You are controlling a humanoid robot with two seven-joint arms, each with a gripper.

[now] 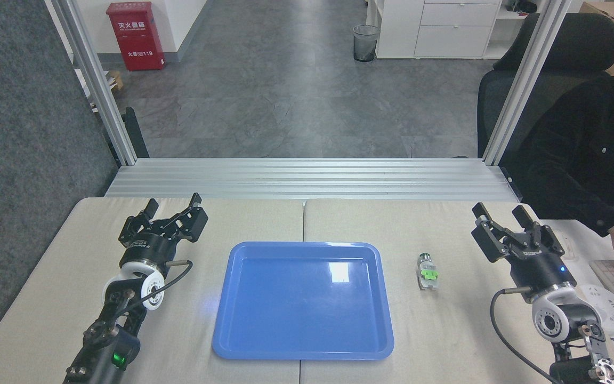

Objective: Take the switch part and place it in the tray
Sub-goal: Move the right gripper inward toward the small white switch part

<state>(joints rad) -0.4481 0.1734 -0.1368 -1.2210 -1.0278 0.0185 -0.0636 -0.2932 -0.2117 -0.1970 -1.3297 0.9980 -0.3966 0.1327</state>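
One seated person [584, 144] (right, beyond table [445, 330])

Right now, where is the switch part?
In the head view, the switch part lies on the table right of the tray, between it and the right claw, touching neither.

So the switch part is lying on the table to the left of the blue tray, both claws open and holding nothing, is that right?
Not quite. In the head view the switch part lies on the table to the right of the blue tray, between it and the right claw. The rest holds: the left claw and the right one are both open and holding nothing.
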